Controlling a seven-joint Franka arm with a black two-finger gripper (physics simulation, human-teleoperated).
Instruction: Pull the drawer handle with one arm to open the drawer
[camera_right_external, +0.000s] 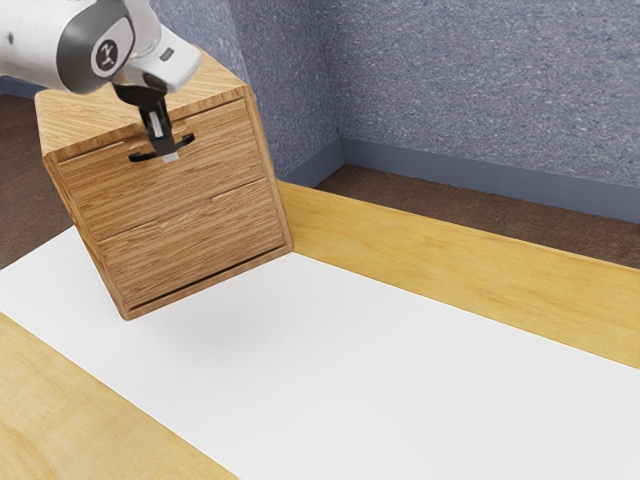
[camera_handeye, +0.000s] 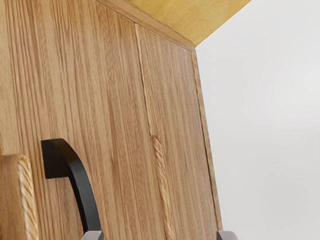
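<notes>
Wood cabinet (camera_right_external: 190, 225) at far end of desk (camera_right_external: 350, 370), exterior view's left; black handle (camera_right_external: 150, 156) on top drawer (camera_right_external: 205, 140). Fingers (camera_right_external: 154, 124) spread wide, handle by one tip, off-centre. Closing may miss, so pull slips w/o moving drawer.

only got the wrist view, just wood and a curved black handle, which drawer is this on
observer: The upper drawer of a two-drawer cabinet. The handle sits near that drawer's top edge.
operator: where's the claw coming in from
observer: The claw reaches down onto the handle from above.
operator: is the drawer out yet
observer: Not that I can see. Its front looks level with the lower drawer.
</notes>
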